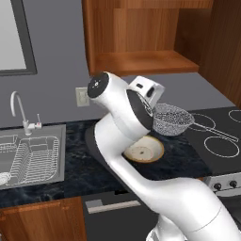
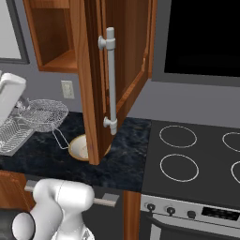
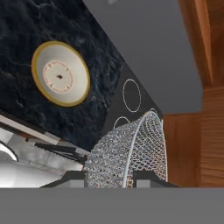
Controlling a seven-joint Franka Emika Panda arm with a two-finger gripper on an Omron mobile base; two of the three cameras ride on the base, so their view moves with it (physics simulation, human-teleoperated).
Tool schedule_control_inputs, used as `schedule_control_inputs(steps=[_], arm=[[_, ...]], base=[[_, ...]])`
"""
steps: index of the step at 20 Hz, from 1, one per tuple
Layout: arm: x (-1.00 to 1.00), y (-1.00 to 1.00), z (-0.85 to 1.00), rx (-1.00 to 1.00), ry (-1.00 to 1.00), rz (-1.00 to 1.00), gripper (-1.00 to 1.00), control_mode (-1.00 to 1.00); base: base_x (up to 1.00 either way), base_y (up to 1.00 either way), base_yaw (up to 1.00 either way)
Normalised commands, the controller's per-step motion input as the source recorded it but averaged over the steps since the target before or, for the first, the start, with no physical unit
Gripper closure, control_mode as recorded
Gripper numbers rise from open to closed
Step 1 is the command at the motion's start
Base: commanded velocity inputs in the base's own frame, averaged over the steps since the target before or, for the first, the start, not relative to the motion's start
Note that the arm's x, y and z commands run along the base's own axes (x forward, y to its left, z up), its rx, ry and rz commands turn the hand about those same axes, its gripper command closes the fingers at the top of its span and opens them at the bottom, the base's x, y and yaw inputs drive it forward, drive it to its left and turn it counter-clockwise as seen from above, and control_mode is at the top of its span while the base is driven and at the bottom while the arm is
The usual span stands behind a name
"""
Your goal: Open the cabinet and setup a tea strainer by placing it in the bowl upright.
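Cabinet [image 2: 93, 79] door is swung wide. My gripper [image 3: 108, 178] is clamped on the tea strainer [image 1: 172, 119], carried above the bowl [image 1: 145, 150] so I can lower it in upright.

The open cabinet door [image 2: 96, 79] hangs out over the dark counter [image 2: 126, 154], its lower corner in front of the bowl [image 1: 143, 151] in the right base view. Above the bowl there is open air up to the raised tea strainer [image 1: 172, 120]. The stovetop [image 2: 197, 159] lies flat and bare.

Cabinet [image 2: 93, 70] door open; tea strainer [image 2: 44, 115] held above bowl [image 2: 79, 147].
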Motion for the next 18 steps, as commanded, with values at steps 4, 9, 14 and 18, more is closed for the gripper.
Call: schedule_control_inputs(steps=[4,9,14,18], arm=[[0.0,-0.21,-0.78,0.12,0.04,0.14,1.0,-1.0],[0.0,-0.35,-0.72,0.04,0.01,0.1,1.0,-1.0],[0.0,-0.31,-0.42,0.0,0.0,0.05,1.0,-1.0],[0.06,-0.21,-0.13,0.0,0.0,0.02,1.0,-1.0]], base=[[0.0,0.0,0.0],[0.0,0.0,0.0],[0.0,0.0,0.0],[0.0,0.0,0.0]])
